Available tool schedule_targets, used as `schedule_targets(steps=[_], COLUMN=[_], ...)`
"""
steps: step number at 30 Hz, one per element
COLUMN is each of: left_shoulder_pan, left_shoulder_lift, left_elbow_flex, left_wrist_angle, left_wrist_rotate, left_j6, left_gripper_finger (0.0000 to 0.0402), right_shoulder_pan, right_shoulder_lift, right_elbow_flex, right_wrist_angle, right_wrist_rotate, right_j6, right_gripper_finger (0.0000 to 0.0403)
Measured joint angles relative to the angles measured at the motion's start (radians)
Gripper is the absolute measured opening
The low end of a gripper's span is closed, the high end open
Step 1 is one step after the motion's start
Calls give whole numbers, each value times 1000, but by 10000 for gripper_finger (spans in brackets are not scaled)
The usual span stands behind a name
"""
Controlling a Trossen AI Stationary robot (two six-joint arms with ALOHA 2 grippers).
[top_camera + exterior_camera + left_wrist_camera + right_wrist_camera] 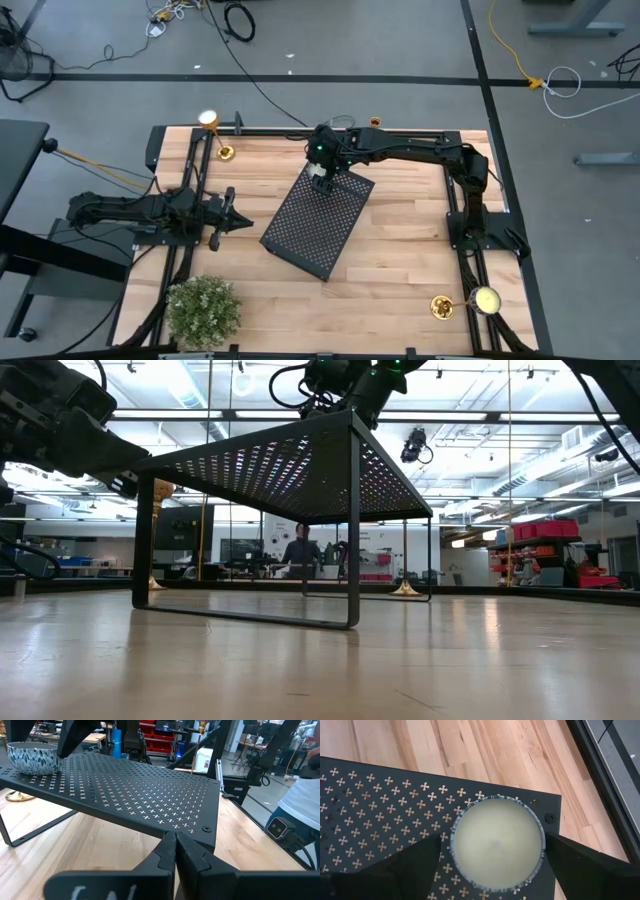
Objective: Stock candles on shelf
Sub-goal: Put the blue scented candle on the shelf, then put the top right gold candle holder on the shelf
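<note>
Right arm sets a bowl candle on the shelf's far corner; left arm waits.
High view: the shelf (320,225) lies askew mid-tabletop (400,270), the right gripper (322,180) over its 12 o'clock corner, the left gripper (240,222) idle at 9, and candlesticks at 10 (210,125) and 5 (485,298) with open wood between. Low view: the shelf stands level on thin legs. Left wrist: its jaws are together, and the bowl candle (32,757) sits on the mesh. Right wrist: jaws straddle the candle, though I cannot tell if they grip it; it rests just inside the corner, probably leaving room for the others, with little margin at the edge.
</note>
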Motion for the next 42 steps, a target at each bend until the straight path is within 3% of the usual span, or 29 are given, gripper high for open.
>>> schedule_targets(steps=[21,42], left_shoulder_pan=[0,0], left_shoulder_lift=[0,0], left_elbow_flex=[0,0], left_wrist_angle=[0,0], left_wrist_rotate=[0,0], left_j6=[0,0], left_gripper_finger=[14,14], right_shoulder_pan=[-33,-45], right_shoulder_lift=[-117,-134], right_elbow_flex=[1,0], right_wrist_angle=[-10,-55], right_wrist_rotate=[-31,-24], right_j6=[-55,-105], right_gripper_finger=[355,355])
